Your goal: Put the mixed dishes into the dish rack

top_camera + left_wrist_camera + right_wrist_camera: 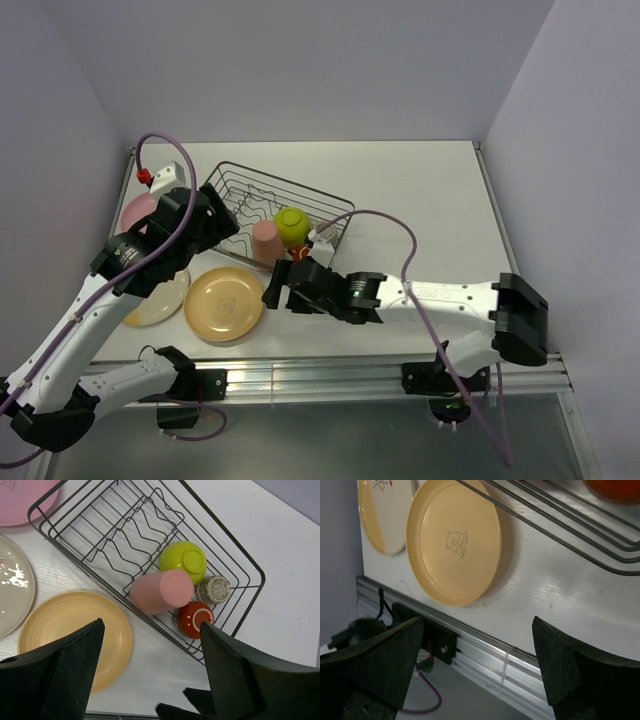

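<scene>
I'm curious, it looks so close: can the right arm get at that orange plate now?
Probably yes: the right gripper is open and empty, and the tan-orange plate lies flat just ahead with nothing between.

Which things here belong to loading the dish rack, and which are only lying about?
Job: dish rack, lime-green bowl, pink tumbler, red mug, grey cup, tan-orange plate, cream plate, pink plate.
Lying about: purple cable, aluminium rail.

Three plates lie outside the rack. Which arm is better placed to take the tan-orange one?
Probably right. The right gripper, open, sits beside the tan-orange plate and faces it. The left gripper, also open, hangs higher, at the left end of the dish rack.
</scene>
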